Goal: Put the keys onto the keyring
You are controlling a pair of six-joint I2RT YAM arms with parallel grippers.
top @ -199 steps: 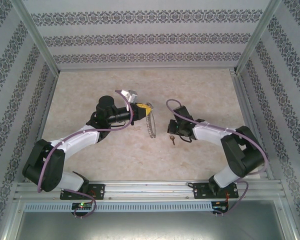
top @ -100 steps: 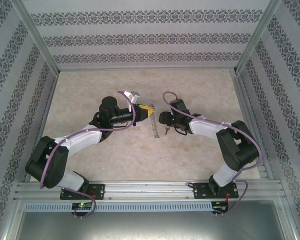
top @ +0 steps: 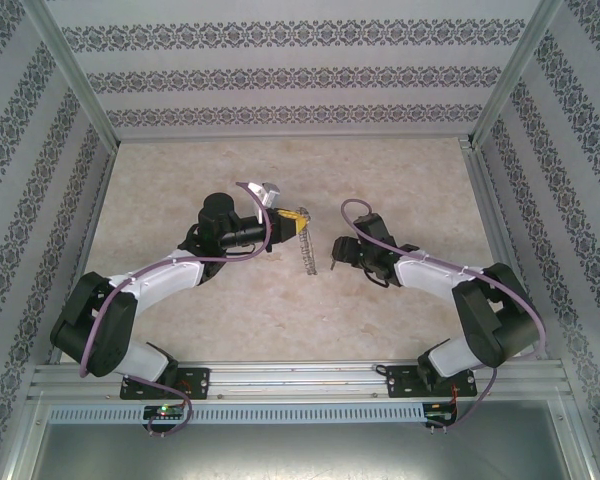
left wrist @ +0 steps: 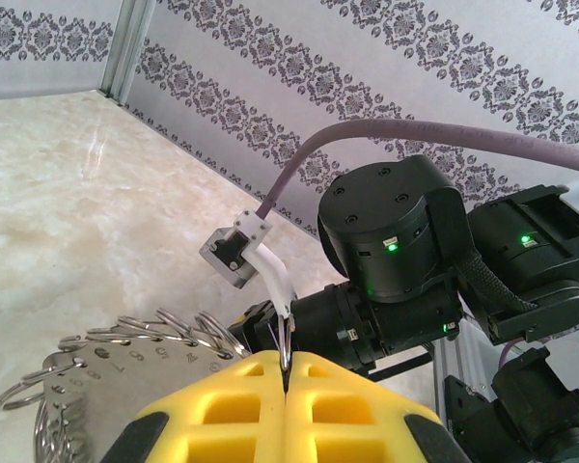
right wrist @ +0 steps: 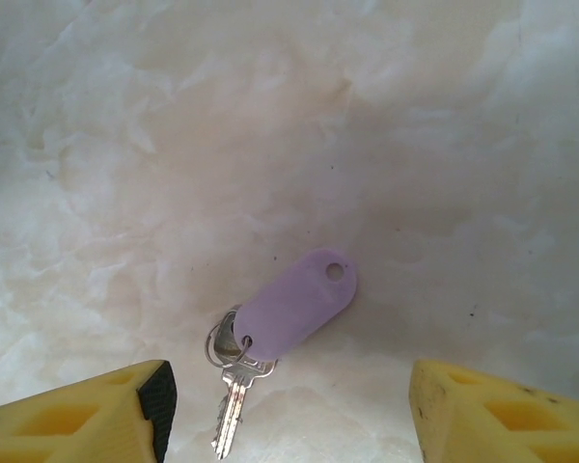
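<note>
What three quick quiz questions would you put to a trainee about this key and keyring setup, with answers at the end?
1. Fill in: the right pincer hangs over the key with its jaws ____.
2. True or false: the left pincer is shut on the keyring.
3. Pick one: the key lies A) on the table, B) threaded on the keyring, C) clamped in the right pincer.

Key: 1 open; 2 true; 3 A.
</note>
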